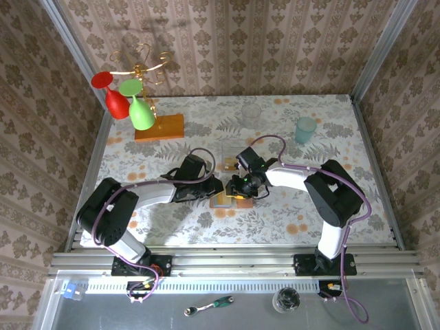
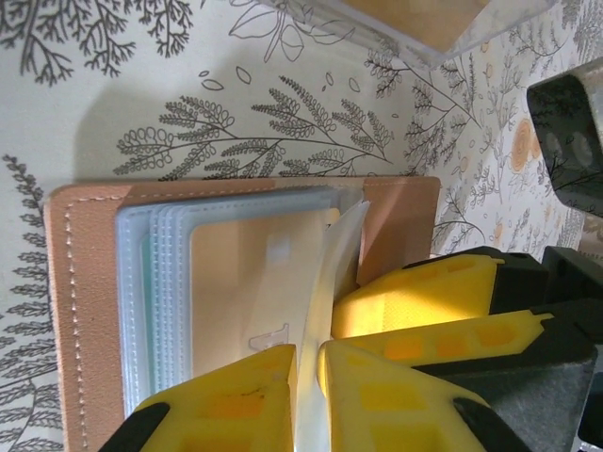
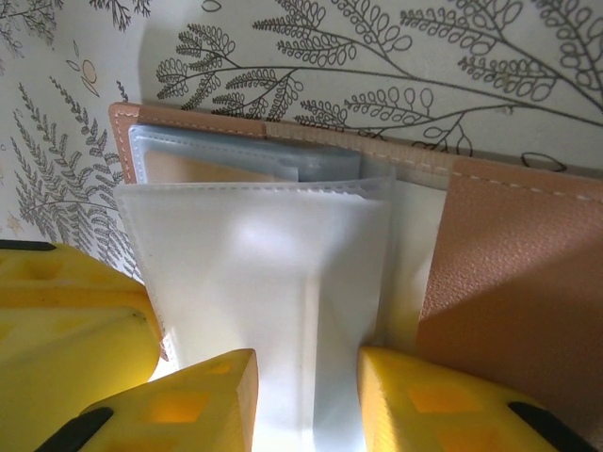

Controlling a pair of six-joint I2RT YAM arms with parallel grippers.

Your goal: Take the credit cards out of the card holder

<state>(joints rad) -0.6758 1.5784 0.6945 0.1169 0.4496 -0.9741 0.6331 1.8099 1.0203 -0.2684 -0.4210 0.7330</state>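
Evidently the small bifold card holder of reddish-brown leather (image 2: pixel 75 311) lay opened flat on the fern-printed tablecloth (image 2: pixel 236 75) so that its clear plastic pockets faced up and both arms could reach it from opposite sides. The left gripper (image 2: pixel 306 365) was clenched on one translucent plastic pocket leaf (image 2: pixel 334 254) and held it raised off the stack, I judged to spread a pocket mouth. The right gripper (image 3: pixel 306 365) stood half-parted astride what looked like the same leaf. Whether its yellow pads (image 3: pixel 179 405) actually pressed on it could not be told. The thin orange-tan plastic credit card (image 2: pixel 236 282) sat flat inside a pocket of the stack, just beside the left fingertips and partly under the raised leaf. It lay between neither pair of jaws, so pulling it out looked not yet begun.
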